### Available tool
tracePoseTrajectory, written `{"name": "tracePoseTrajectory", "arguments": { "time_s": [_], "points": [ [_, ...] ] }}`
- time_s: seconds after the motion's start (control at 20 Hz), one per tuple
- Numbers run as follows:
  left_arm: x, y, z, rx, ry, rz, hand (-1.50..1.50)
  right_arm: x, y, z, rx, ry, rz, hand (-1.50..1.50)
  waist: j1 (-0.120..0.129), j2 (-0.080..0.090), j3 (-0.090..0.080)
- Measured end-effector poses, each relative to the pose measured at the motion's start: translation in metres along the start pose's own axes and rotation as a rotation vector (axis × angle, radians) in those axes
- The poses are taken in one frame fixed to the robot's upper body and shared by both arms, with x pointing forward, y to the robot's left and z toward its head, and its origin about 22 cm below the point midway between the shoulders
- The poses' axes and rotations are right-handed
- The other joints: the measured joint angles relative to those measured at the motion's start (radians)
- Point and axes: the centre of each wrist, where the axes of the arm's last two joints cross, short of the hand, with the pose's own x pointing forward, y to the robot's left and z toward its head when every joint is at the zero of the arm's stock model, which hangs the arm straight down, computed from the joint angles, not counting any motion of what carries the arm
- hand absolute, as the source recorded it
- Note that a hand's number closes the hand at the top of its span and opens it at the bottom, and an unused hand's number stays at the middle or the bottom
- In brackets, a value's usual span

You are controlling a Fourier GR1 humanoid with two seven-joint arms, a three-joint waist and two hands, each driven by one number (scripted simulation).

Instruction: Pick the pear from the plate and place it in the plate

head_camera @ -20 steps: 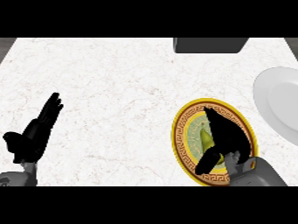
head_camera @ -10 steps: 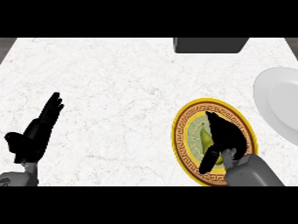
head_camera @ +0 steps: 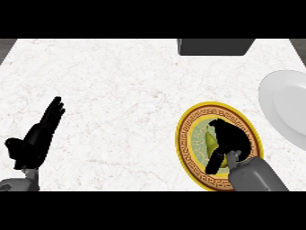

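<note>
While under robot hand [head_camera: 227,137], pear [head_camera: 209,142] on gold-rimmed plate [head_camera: 190,155]

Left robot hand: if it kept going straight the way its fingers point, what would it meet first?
Probably nothing. The open left robot hand rests at the view's left, fingers pointing up and slightly right across bare counter. That line looks free to the far edge, passing left of the dark box, though depth is unclear.
</note>
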Motion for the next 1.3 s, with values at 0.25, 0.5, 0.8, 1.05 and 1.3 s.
{"name": "tracePoseTrajectory", "arguments": {
  "time_s": [0.25,0.5,0.8,1.05,1.3],
  "points": [
    [0.006,0.002,-0.008,0.001,-0.001,0.006,0.00,-0.003,0.002,-0.006,-0.006,-0.023,0.005,1.50,-0.001,-0.006,-0.006],
    [0.005,-0.002,-0.002,0.003,-0.002,0.010,0.00,-0.004,0.004,-0.004,-0.066,-0.062,0.026,1.50,-0.002,-0.006,-0.006],
    [-0.003,0.006,0.007,0.059,0.025,0.005,0.00,-0.106,-0.031,-0.006,-0.278,-0.047,-0.010,1.50,-0.065,-0.009,0.007],
    [-0.011,0.019,0.018,0.116,0.050,0.010,0.00,-0.202,-0.087,0.002,-0.490,-0.002,-0.100,1.50,-0.129,-0.016,0.015],
    [-0.014,0.025,0.023,0.130,0.049,0.014,0.00,-0.293,-0.118,0.027,-0.625,-0.049,-0.157,1.50,-0.133,-0.013,0.015]
  ]
}}
